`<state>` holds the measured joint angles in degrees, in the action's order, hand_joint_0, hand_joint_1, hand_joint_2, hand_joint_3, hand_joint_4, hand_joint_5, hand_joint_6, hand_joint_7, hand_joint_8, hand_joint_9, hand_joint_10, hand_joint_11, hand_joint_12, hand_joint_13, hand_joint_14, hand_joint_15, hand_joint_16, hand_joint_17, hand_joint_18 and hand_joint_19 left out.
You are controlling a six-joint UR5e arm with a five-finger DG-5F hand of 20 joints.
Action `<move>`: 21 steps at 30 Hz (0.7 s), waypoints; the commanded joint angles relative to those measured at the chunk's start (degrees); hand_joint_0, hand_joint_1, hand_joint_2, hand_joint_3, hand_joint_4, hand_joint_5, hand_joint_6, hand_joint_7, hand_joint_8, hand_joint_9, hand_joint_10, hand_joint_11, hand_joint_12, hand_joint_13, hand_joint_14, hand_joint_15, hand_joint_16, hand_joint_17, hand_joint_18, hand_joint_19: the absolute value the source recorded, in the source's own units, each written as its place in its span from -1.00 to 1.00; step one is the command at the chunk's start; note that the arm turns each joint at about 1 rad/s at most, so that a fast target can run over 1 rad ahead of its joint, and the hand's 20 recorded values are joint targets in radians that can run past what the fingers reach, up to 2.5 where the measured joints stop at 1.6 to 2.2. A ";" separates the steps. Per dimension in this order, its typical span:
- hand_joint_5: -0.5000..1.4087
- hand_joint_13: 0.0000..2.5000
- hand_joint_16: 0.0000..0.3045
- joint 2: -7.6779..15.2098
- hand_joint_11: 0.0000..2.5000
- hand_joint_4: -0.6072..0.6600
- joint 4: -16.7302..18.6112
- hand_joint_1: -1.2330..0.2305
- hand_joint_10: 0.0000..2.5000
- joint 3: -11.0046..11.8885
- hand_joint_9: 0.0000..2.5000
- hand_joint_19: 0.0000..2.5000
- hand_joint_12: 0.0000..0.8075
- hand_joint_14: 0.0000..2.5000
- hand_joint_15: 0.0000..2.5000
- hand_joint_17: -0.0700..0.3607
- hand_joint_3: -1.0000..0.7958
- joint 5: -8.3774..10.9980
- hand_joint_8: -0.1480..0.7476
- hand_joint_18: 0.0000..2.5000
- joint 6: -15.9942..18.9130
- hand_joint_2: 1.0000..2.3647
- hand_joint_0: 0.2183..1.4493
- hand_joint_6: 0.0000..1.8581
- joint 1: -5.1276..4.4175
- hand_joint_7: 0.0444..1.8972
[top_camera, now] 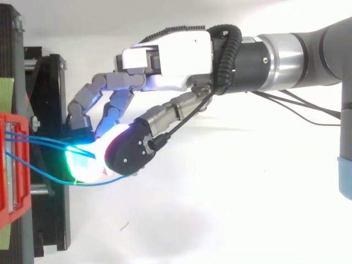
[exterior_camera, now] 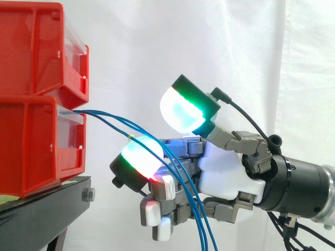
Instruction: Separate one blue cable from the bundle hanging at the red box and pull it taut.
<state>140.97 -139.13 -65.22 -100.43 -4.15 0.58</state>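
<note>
Two red plastic storage bins were stacked at the left of the side view, the upper bin (exterior_camera: 36, 47) directly on the lower bin (exterior_camera: 31, 151), and both stood on a black metal stand (exterior_camera: 42, 209) before a white curtain (exterior_camera: 157, 42). A bundle of thin blue cables (exterior_camera: 107, 117) came out at the front of the bins, at the seam between the upper and the lower one. From there the cables fell in a slack curve to the right and downward, across the robot hand (exterior_camera: 225, 167), and left the picture at the bottom edge.

The hand came in from the right, with its fingers pointing toward the bins. Its fingers (exterior_camera: 138, 157) were bent, not straight. One glowing pad stood higher, lit green and white, and one stood lower and nearer to the bins, lit white with green and a little red. The two pads were apart from each other. The cables ran through the gap between them and then over the curled lower fingers.

In the top view the hand (top_camera: 165, 60) reached to the cables just beside the red bin (top_camera: 11, 165). It seemed that the lower finger was hooked round at least one cable, while another cable hung loose just beside the pads.
</note>
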 commanded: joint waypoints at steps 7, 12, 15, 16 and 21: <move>-0.65 -0.28 -0.64 0.00 -0.40 0.31 -1.06 -0.37 -0.99 0.00 -0.21 -0.65 0.03 -0.99 -0.67 -0.11 -0.03 0.05 0.14 -0.19 0.11 -0.65 -0.43 -0.10 0.03 -0.07; -0.67 -0.31 -0.67 0.00 -0.37 0.31 -1.06 -0.40 -0.99 0.00 -0.24 -0.64 -0.02 -0.99 -0.66 -0.16 -0.06 0.23 0.10 -0.23 0.19 -1.00 -0.27 -0.07 -0.14 -0.12; -0.68 -0.35 -0.73 0.00 -0.35 0.25 -1.14 -0.47 -0.99 0.00 -0.27 -0.60 -0.13 -0.99 -0.64 -0.25 -0.33 0.93 0.01 -0.30 0.11 -0.99 -0.31 -0.06 -0.23 -0.04; -0.68 -0.34 -0.73 0.00 -0.35 0.24 -1.06 -0.47 -0.98 0.00 -0.27 -0.60 -0.13 -0.99 -0.65 -0.25 -0.35 0.93 0.02 -0.30 0.19 -0.99 -0.31 -0.06 -0.23 -0.04; -0.66 -0.33 -0.74 0.00 -0.36 0.23 -1.41 -0.41 -0.99 0.00 -0.25 -0.60 -0.14 -0.99 -0.65 -0.25 -0.44 0.93 0.01 -0.29 0.19 -1.00 -0.31 -0.05 -0.14 -0.02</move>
<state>140.98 -140.28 -65.22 -99.54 -3.96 0.40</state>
